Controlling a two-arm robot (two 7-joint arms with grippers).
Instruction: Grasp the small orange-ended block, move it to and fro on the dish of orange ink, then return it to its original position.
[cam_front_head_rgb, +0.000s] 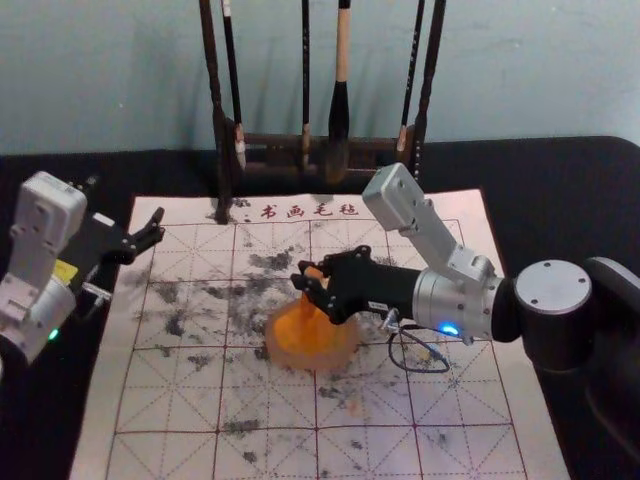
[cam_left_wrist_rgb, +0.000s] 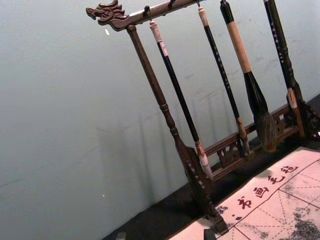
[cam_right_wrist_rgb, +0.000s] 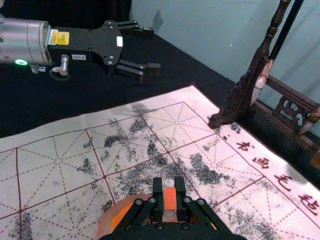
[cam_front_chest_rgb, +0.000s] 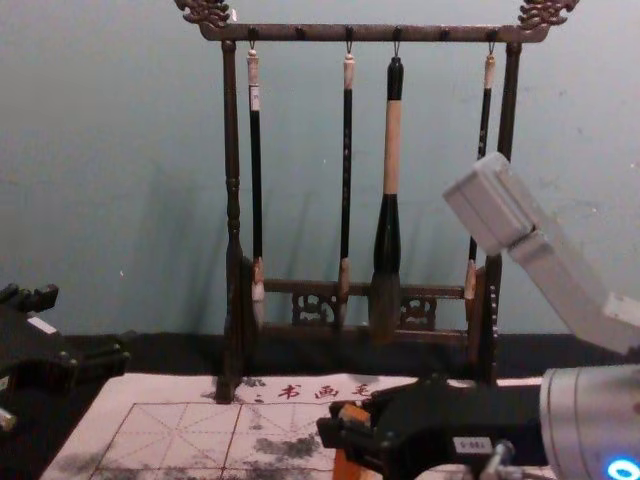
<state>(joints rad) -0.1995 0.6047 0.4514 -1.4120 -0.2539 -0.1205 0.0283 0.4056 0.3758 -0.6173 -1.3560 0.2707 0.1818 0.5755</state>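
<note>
One block (cam_front_chest_rgb: 348, 462) clamped in our right gripper (cam_right_wrist_rgb: 169, 190), above the dish (cam_front_head_rgb: 345, 356) | we should stroke lightly, inside its rim | left gripper (cam_right_wrist_rgb: 149, 49) idle by mat (cam_front_head_rgb: 180, 400)

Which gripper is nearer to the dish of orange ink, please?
Right: the right gripper is over the dish, holding the orange-ended block, while the left gripper is farther off, near the far left corner of the mat.
</note>
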